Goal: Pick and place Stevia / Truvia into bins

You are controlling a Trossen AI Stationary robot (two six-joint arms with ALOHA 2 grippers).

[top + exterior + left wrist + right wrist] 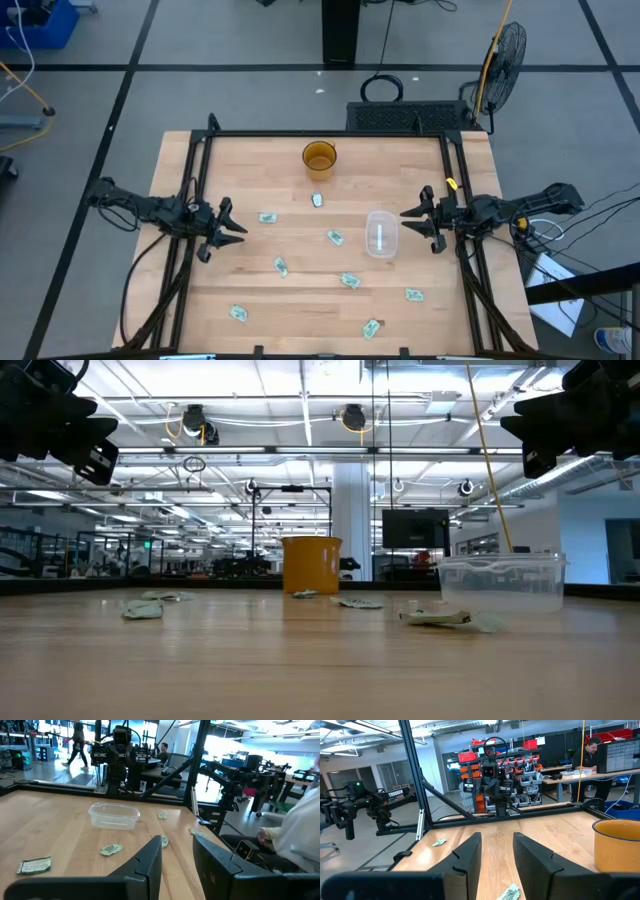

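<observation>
Two end effectors apart, left (232, 231), right (412, 222), clear bin (381, 233) outline faint, sachet (268, 217) print unreadable

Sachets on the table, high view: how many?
8 sachets: one by the cup, three mid-table, four toward the bottom edge. A pale streak in the tub may be another.
</observation>
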